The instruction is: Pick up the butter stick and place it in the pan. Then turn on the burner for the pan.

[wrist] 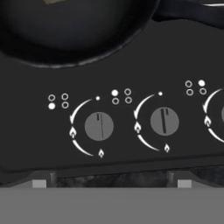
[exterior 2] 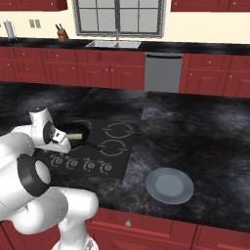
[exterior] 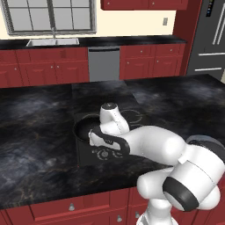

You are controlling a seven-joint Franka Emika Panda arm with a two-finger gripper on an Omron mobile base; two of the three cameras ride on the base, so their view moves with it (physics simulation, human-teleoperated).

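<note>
**Claw over the knob row**

Butter stick (exterior 2: pixel 74 135) lies inside the pan (exterior 2: pixel 73 138) on the cooktop (exterior 2: pixel 117 146). Claw (wrist: pixel 112 183) hovers above two grey knobs (wrist: pixel 99 126), fingers wide apart, holding nothing. Plate (exterior 2: pixel 169 185) sits on the table (exterior 2: pixel 205 141).

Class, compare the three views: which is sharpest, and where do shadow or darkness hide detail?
Hand view: knob markings are crisp, though the pan interior is near-black. Right base view: even light, the butter stick reads clearly and the plate casts little shadow. Left base view: the arm blocks the cooktop.
</note>
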